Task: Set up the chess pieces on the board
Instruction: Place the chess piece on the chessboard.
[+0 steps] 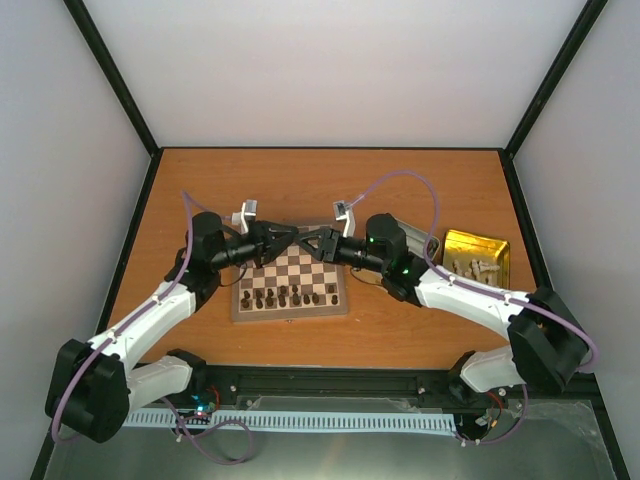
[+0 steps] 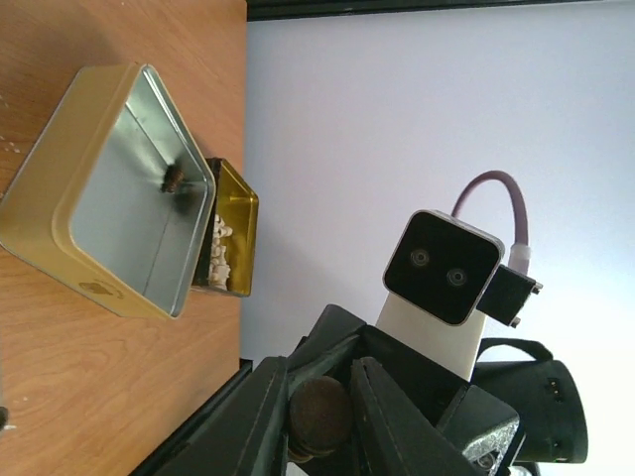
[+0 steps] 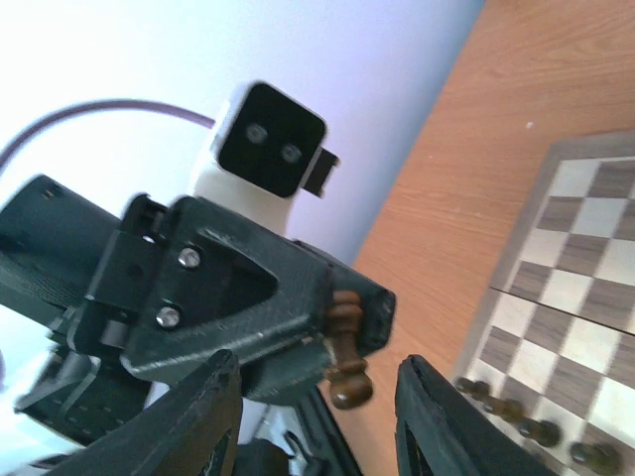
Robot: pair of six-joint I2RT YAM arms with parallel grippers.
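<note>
**Item: chess set-up, step in hand: passing 1 piece between hands**

- Landmark: board (image 1: 300,270), flat on the bench (image 1: 400,190), in front of both arm bases.
- Left hand (image 1: 283,241): above the far edge of the board, closed on 1 dark chessman (image 3: 342,342). The piece lies crosswise between the fingers, with its base sticking out.
- Right hand (image 1: 313,241): also above the far edge of the board, nose to nose with the left hand. Its fingers stand apart on either side of the held piece and grip nothing.
- Dark pieces (image 1: 290,295): 2 rows on the near squares of the board, apparently not complete. The far squares are bare.
- Silver tin (image 2: 109,198): right of the board, with 1 dark piece lying in it.
- Gold tin (image 1: 495,245): further right of the board, holding the cream pieces (image 1: 472,265).

**Judgement:** This looks like a transfer, with the left hand as giver. Placing is partly done on the dark side. The cream side has not been started.

**Next move calls for:**
- The right hand closes on the chessman.
- The left hand lets go of the piece once the right hand has it, and backs away.
- The left grip should loosen only once the right grip is firm, because the piece is small and could fall.
</note>
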